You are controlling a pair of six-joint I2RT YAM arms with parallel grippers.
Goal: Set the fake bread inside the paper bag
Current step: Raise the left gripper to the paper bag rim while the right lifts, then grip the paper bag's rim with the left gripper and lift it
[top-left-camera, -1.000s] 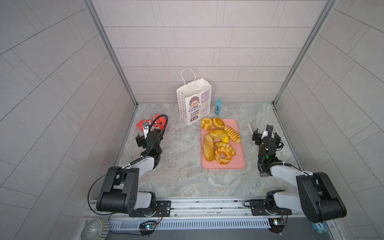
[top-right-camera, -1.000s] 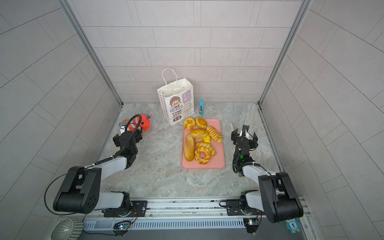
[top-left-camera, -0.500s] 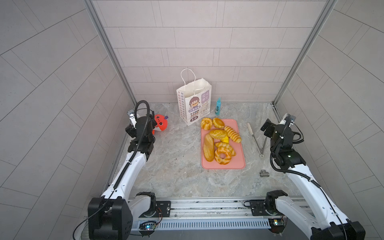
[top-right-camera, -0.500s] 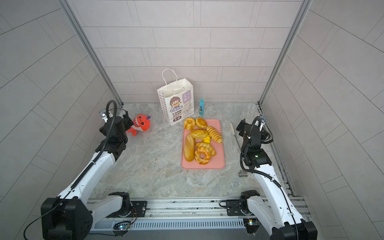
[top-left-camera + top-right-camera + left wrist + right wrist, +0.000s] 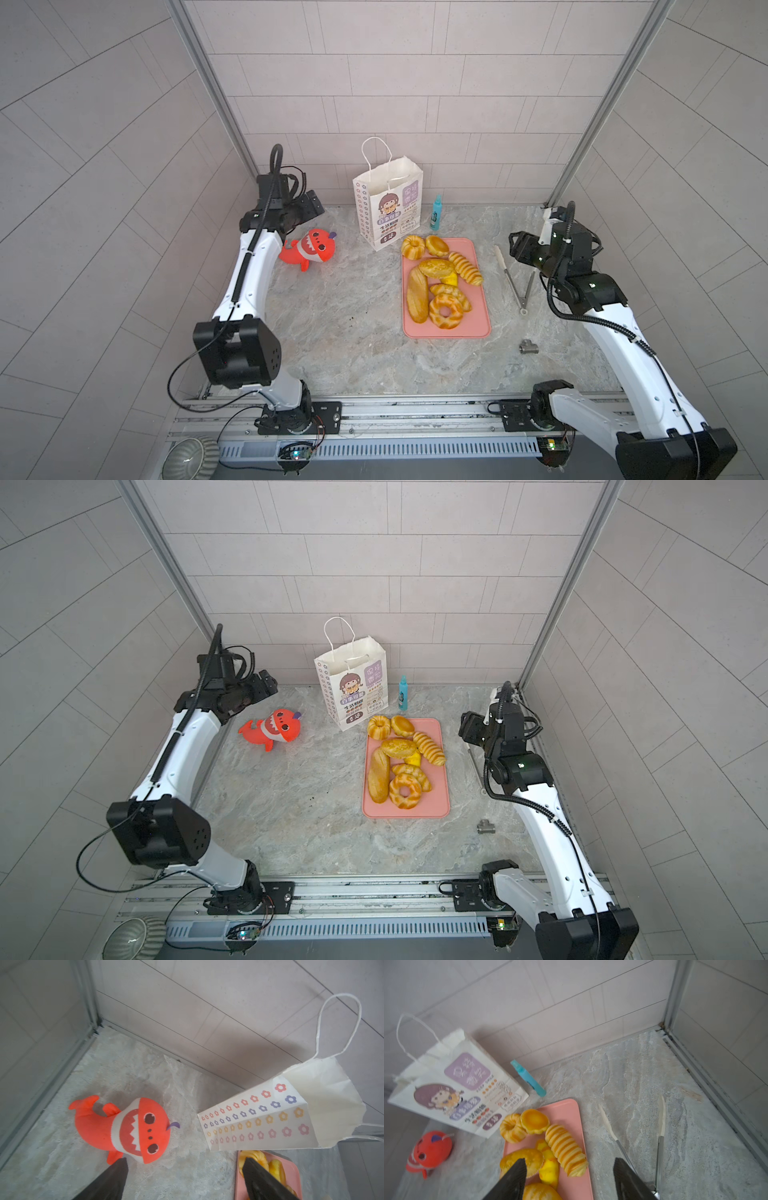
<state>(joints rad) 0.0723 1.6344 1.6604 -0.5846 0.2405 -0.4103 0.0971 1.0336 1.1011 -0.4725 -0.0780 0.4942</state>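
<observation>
1. Right wrist view: fake bread [image 5: 564, 1148] is glossy golden-yellow with orange stripes on the roll, all piled on the pink tray [image 5: 571, 1109].
2. Both top views, about seven pieces:
   - long loaf [image 5: 417, 295] along the tray's left edge
   - braided ring [image 5: 446, 311] beside it at the near end
   - fluted ring [image 5: 412, 247] and round bun [image 5: 436, 245] at the far end
   - oval bun [image 5: 436, 268] and striped roll [image 5: 466, 268] mid-tray
   - pieces touch and overlap
3. Paper bag [image 5: 388, 208] stands upright just behind the tray's far left corner. It is white, with cord handles up, a cartoon girl on the front and rows of coloured flowers on the side.
4. Left tool [image 5: 186, 1159]: jaws spread wide, nothing between them. It is raised above the red-orange shark toy [image 5: 135, 1132], by the left wall, well apart from the bread.
5. Right tool [image 5: 570, 1160]: jaws parted, holding nothing. It is raised right of the tray, near the far end of the metal tongs [image 5: 515, 278].
6. Teal bottle [image 5: 435, 212] is upright just right of the bag. A small metal fitting [image 5: 528, 346] lies on the counter [image 5: 340, 324], off the tray's near right corner.
</observation>
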